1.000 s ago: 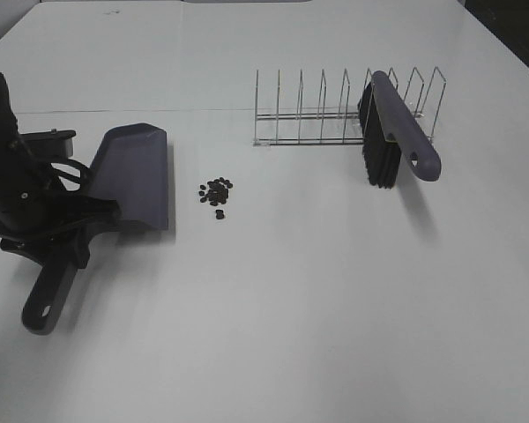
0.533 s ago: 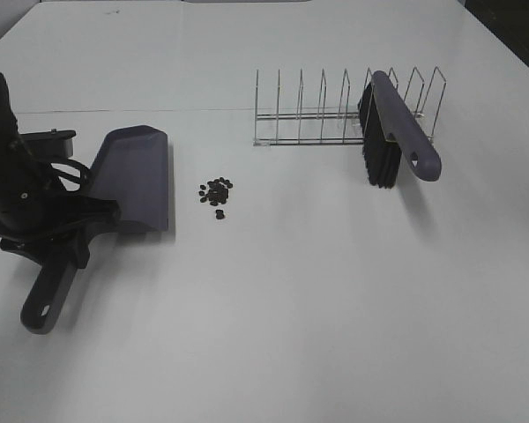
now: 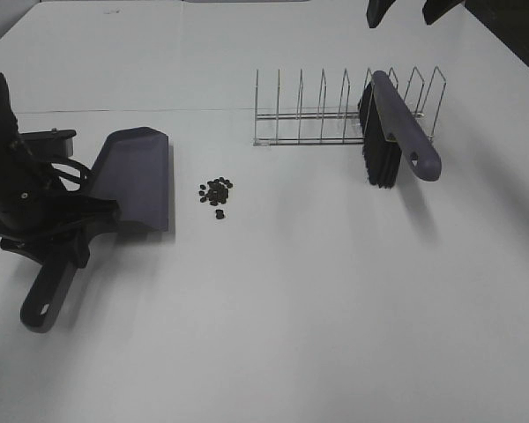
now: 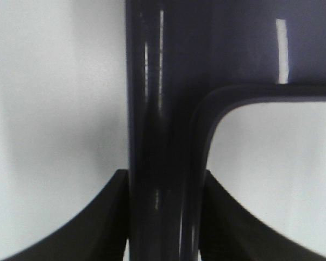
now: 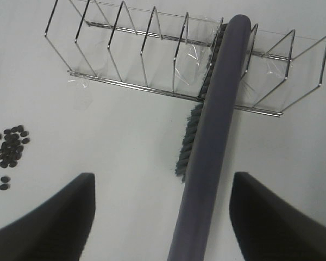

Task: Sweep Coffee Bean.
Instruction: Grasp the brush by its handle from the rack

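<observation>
The coffee beans (image 3: 215,192) lie in a small dark cluster on the white table, just right of the purple dustpan's blade (image 3: 134,176). My left gripper (image 3: 66,231) is shut on the dustpan's handle (image 4: 163,136), with a finger (image 4: 92,223) on each side. The purple brush (image 3: 398,134) with black bristles leans in the wire rack (image 3: 322,113). My right gripper (image 3: 408,11) is open and empty, above and behind the rack. In the right wrist view its fingers (image 5: 49,217) straddle the brush handle (image 5: 212,136) from above, and the beans (image 5: 10,147) show off to the side.
The wire rack (image 5: 125,54) has several upright dividers; the brush rests in a slot near its right end. The dustpan's handle end (image 3: 40,308) points toward the front left of the table (image 3: 317,308).
My right gripper's fingers have come into view at the top edge of the exterior view. The dustpan, beans and brush have not visibly moved.
</observation>
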### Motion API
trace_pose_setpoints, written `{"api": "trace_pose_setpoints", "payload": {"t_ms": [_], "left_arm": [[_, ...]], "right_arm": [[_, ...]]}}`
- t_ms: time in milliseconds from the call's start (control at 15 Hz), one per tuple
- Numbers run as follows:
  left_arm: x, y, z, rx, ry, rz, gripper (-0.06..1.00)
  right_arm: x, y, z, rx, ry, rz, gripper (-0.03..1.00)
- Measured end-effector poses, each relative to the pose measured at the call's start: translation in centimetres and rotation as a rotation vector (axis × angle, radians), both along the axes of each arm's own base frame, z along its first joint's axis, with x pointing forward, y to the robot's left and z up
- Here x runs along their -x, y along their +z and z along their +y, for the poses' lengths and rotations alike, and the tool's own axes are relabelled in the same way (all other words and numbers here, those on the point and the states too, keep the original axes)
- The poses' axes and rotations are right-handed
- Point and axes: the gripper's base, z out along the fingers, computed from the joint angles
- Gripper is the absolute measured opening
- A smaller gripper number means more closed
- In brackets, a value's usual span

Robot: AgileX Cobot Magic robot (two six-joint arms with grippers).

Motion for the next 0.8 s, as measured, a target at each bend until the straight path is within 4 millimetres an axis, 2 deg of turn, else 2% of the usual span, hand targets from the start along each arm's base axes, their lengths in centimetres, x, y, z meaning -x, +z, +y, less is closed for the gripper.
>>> {"api": "trace_pose_setpoints", "payload": {"t_ms": [133,267,533,800], "left_arm": [[0.0,0.0,0.0,-0.001,-0.001,0.000,0.34],[0.0,0.0,0.0,-0.001,-0.001,0.000,0.34],[0.0,0.0,0.0,-0.001,-0.001,0.000,0.34],[0.0,0.0,0.0,-0.001,-0.001,0.000,0.34]], "right_arm": [[-2.0,-2.1,0.4,0.009,-0.018,0.036,0.61],[-4.2,-5.6,0.5,0.070,-0.046,0.071,0.61],[-5.5,-9.0,0.2,0.150,-0.050,0.105,0.61],[-6.2,-11.1,-0.9,0.183,-0.077,0.124,0.60]]}}
